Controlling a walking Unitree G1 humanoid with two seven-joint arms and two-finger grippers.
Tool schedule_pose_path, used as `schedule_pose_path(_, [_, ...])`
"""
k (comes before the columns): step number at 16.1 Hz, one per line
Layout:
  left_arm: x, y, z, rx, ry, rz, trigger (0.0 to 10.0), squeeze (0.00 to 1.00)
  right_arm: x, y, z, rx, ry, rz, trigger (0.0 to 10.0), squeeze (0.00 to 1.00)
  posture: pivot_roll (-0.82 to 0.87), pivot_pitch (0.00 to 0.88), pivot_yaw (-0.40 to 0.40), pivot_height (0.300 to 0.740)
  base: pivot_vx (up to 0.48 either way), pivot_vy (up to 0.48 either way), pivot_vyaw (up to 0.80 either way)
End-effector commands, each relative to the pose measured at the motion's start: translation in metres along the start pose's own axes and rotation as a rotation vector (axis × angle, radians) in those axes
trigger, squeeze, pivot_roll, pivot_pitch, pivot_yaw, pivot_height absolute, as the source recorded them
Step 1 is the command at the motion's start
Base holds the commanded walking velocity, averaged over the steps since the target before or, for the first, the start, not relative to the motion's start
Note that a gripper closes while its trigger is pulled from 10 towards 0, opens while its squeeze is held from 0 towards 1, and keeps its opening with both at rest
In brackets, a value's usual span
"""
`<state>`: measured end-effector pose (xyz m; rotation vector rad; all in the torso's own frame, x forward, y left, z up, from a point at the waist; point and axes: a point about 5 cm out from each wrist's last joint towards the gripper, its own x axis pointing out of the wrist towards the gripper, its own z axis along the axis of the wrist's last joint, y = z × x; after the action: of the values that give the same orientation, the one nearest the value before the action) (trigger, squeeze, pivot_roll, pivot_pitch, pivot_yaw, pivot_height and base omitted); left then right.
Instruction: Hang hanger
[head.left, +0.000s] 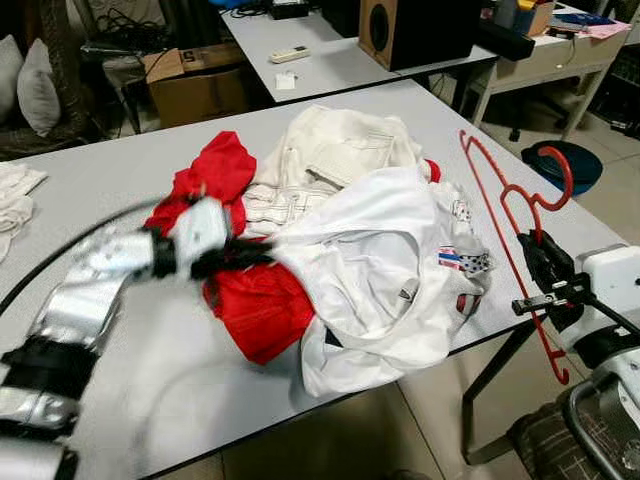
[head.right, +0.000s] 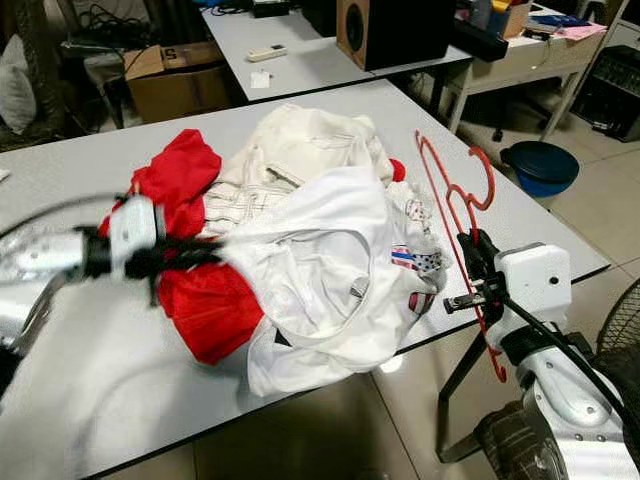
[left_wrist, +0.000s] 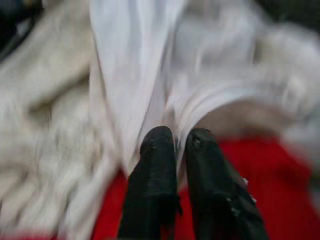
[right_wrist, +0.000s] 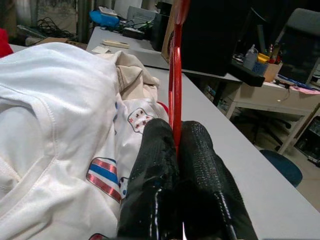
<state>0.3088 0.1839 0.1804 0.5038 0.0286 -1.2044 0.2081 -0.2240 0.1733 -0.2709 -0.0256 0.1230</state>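
Observation:
A red hanger (right_wrist: 175, 75) stands tilted over the right edge of the grey table (head.left: 100, 200), hook uppermost. My right gripper (head.left: 540, 262) is shut on its wire just below the hook, and in the right wrist view the wire runs up from between the black fingers (right_wrist: 200, 150). A heap of clothes lies mid-table: a white shirt (head.left: 380, 250) on top, a red garment (head.left: 260, 310) under it, and a cream jacket (head.left: 330, 150) behind. My left gripper (head.left: 255, 255) is at the shirt's left edge, blurred, and is shut on a fold of the white cloth (left_wrist: 178, 137).
A second table (head.left: 330, 70) behind holds a remote (head.left: 290, 54) and a black speaker (head.left: 410, 30). A cardboard box (head.left: 195, 85) sits on the floor at the back left. A dark blue tub (head.right: 545, 165) is on the floor to the right, and a fan (head.right: 620, 340) stands near my right arm.

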Motion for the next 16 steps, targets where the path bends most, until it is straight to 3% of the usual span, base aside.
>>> schedule_pose_path(1, [0.000, 0.007, 0.015, 0.008, -0.067, 0.008, 10.0, 1.00, -0.004, -0.005, 0.000, -0.010, -0.005, -0.041, 10.0, 0.00, -0.11, 0.000, 0.087, 0.740, 0.000, 0.000, 0.00])
schedule_pose_path(4, [0.007, 0.012, 0.023, -0.002, -0.119, 0.020, 10.0, 1.00, -0.009, -0.010, -0.001, -0.013, 0.005, -0.084, 10.0, 0.00, -0.12, 0.000, 0.100, 0.740, 0.000, 0.000, 0.00])
schedule_pose_path(7, [0.029, 0.007, 0.034, -0.019, -0.175, -0.008, 10.0, 1.00, -0.012, -0.018, -0.002, -0.017, 0.015, -0.159, 10.0, 0.00, -0.13, 0.000, 0.118, 0.740, 0.000, 0.000, 0.00])
schedule_pose_path(10, [0.064, -0.001, 0.043, -0.026, -0.221, 0.000, 10.0, 1.00, -0.016, -0.022, -0.002, -0.004, 0.011, -0.194, 10.0, 0.00, -0.14, 0.000, 0.128, 0.740, 0.000, 0.000, 0.00])
schedule_pose_path(11, [0.076, -0.007, 0.045, 0.013, -0.220, -0.019, 10.0, 1.00, -0.017, -0.022, -0.002, -0.001, 0.009, -0.200, 10.0, 0.00, -0.15, 0.000, 0.133, 0.740, 0.000, 0.000, 0.00])
schedule_pose_path(12, [0.089, -0.013, 0.045, 0.061, -0.196, -0.038, 10.0, 0.93, -0.018, -0.022, -0.002, 0.000, 0.009, -0.202, 10.0, 0.00, -0.15, 0.000, 0.134, 0.740, 0.000, 0.000, 0.00])
schedule_pose_path(13, [0.105, -0.016, 0.043, 0.125, -0.163, -0.049, 10.0, 0.00, -0.018, -0.021, -0.001, -0.001, 0.008, -0.200, 10.0, 0.00, -0.16, 0.000, 0.139, 0.740, 0.000, 0.000, 0.00])
schedule_pose_path(15, [0.124, -0.011, 0.043, 0.288, -0.085, 0.006, 10.0, 0.00, -0.018, -0.020, 0.000, -0.003, 0.003, -0.201, 10.0, 0.00, -0.16, 0.000, 0.140, 0.740, 0.000, 0.000, 0.00])
schedule_pose_path(16, [0.127, -0.007, 0.045, 0.319, -0.071, 0.038, 10.0, 0.00, -0.018, -0.020, 0.001, -0.005, 0.002, -0.201, 10.0, 0.00, -0.17, 0.000, 0.151, 0.740, 0.000, 0.000, 0.00])
